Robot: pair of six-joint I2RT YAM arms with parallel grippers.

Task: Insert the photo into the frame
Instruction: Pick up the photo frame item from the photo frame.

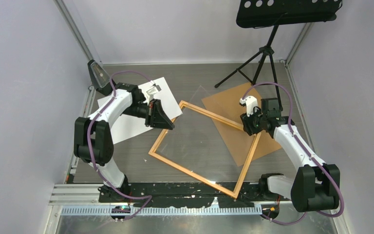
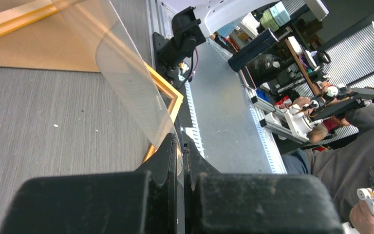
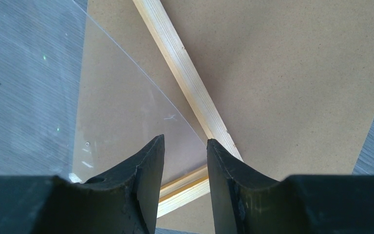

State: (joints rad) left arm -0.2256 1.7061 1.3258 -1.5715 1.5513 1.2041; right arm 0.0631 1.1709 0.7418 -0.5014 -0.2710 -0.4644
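— What sits on the grey wood-grain table (image 1: 134,163) apart from the job's own pieces?
— A plain brown backing board (image 1: 229,106), flat on the far right part, turned at an angle to the table's edges.
— And the glassy thing?
— A clear plastic sheet (image 2: 131,83). The left wrist view shows it bowing up off the table in a curve. In the right wrist view, one corner lies over the board.
— Anything further back?
— A black music stand (image 1: 289,12) on a tripod, in the far right corner. Off the table's near side there's a person in a grey top (image 2: 355,141) next to cluttered shelves (image 2: 292,44).
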